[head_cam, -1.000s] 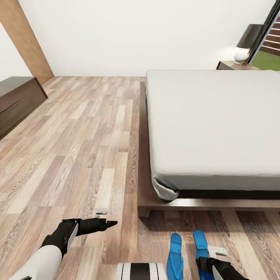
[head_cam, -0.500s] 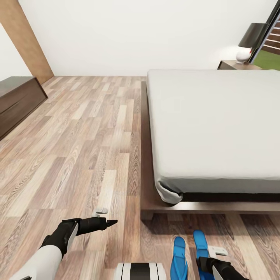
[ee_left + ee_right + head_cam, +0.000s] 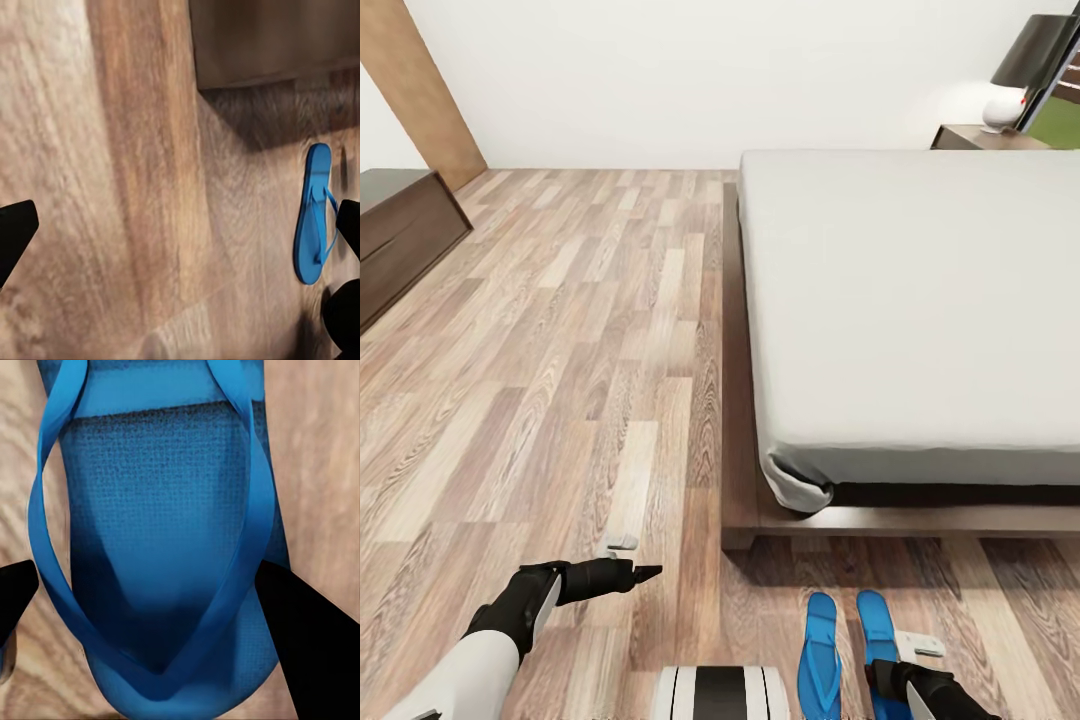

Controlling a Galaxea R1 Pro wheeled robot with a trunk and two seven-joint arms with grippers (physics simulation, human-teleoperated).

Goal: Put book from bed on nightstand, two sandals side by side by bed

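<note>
Tilted down a little since a second ago, head view: bed (image 3: 910, 300) sits higher, one sandal on floor (image 3: 560, 350) by bed's foot, the other held beside it in right gripper, no book in sight. Left wrist: left gripper (image 3: 180, 225) fingers wide apart over bare planks. Right wrist: right gripper (image 3: 161, 607) fingers closed on sandal, holding it.

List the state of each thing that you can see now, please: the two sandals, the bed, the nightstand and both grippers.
Left sandal: flat on the floor, strap up, at the bed's foot.
Right sandal: held above the floor beside the other, in the right gripper.
Right gripper: closed on the sandal.
Left gripper: open, empty, above the floor.
Bed: mattress bare, no book in the part seen.
Nightstand: carries a lamp.
</note>
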